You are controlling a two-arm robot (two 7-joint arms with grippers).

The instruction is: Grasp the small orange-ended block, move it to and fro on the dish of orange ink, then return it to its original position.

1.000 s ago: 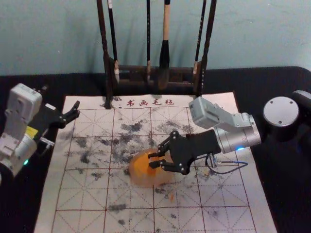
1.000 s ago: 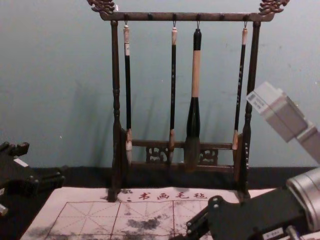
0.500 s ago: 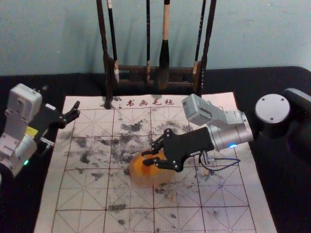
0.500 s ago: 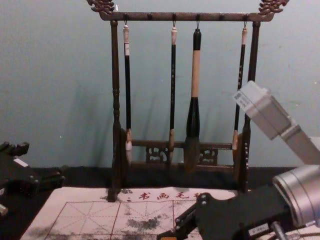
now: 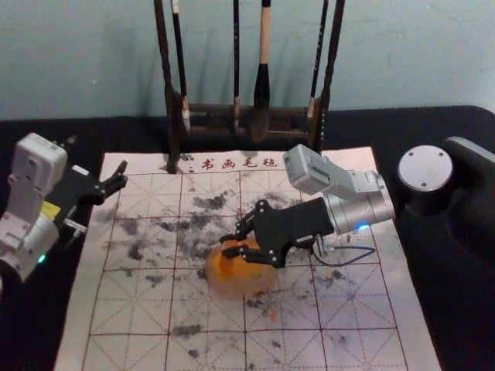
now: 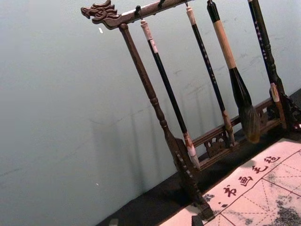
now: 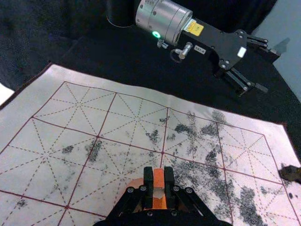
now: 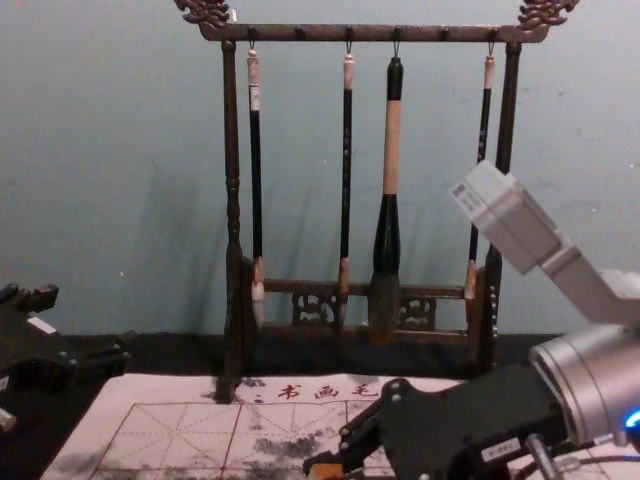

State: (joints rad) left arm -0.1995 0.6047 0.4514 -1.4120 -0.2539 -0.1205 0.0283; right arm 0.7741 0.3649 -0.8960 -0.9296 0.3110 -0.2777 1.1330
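At the ink dish [image 5: 227,287], the right gripper [image 5: 227,245], in from three o'clock, had its jaws closed on the block [image 7: 159,178], judged at inking and requiring level to-and-fro strokes; the left gripper [image 7: 269,73] stood parked, jaws apart, at ten o'clock.

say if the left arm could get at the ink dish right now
Probably not freely: the right gripper is over the dish, holding the block, so the left gripper could well bump it.
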